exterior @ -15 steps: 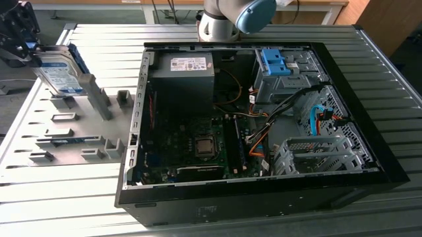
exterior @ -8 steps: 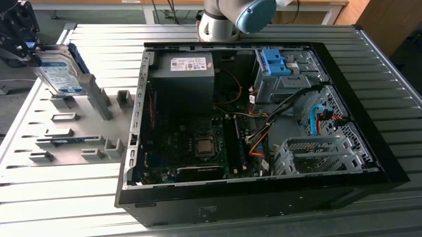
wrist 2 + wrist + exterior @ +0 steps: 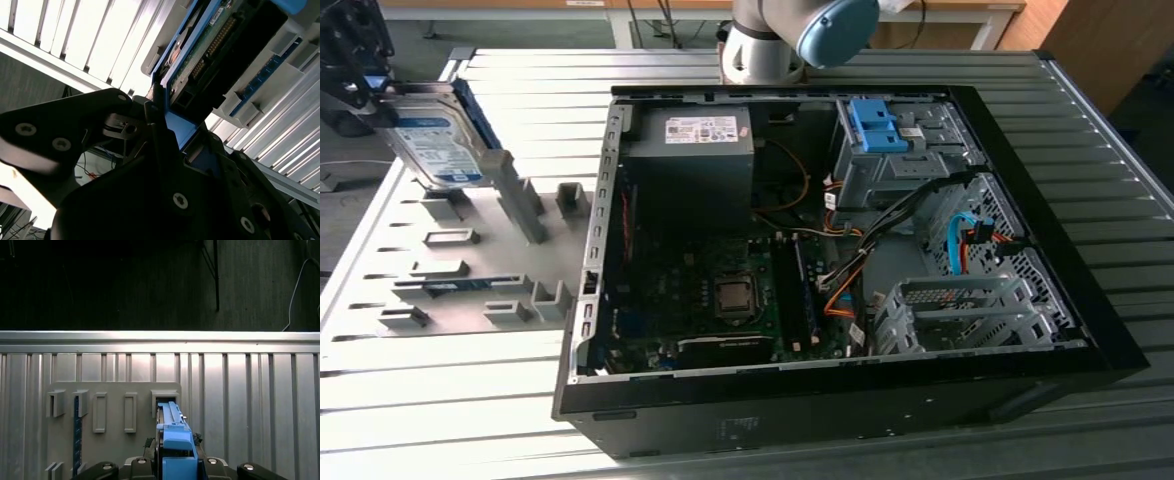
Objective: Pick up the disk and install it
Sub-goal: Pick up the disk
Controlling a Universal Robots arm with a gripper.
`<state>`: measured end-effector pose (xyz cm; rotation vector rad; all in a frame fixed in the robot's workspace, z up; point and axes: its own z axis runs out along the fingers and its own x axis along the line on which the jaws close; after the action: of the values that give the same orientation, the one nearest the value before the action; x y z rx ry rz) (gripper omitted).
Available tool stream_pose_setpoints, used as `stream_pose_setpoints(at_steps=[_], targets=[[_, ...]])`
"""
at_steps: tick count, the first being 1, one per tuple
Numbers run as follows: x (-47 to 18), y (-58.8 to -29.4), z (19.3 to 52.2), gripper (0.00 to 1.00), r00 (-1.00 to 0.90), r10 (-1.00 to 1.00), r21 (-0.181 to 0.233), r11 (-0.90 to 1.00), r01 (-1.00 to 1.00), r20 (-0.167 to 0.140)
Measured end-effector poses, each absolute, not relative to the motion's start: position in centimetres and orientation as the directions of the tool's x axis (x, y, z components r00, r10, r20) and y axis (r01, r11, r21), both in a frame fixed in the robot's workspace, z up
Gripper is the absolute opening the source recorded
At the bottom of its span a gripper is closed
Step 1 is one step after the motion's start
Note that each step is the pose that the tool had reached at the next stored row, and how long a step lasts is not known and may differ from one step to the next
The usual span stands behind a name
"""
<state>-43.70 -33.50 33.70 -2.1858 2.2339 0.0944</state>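
- The disk [image 3: 438,140] is being grasped by its blue side rails, the gripper [image 3: 374,92] jaws clenched on it
- It is being held upright over the grey holder plate [image 3: 480,265], seemingly so that it is being kept in line with the plate's slot

Exterior view sits up high, looking down at an angle on the whole table [image 3: 1101,110] – open computer case [image 3: 854,420] in the middle, grey slotted plate [image 3: 480,285] on the exterior view's left. Both wrist views ride right at the gripper [image 3: 174,442]: the first looks past the disk [image 3: 172,420] onto that same plate, the second is jammed close against the disk's circuit-board side. All three share the disk.
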Motion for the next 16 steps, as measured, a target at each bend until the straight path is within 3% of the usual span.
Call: stream_pose_setpoints(at_steps=[16], targets=[[-43.7,-33.5,37.4,0.36,-0.023,-0.998,0.033,0.021,-0.999,-0.053]])
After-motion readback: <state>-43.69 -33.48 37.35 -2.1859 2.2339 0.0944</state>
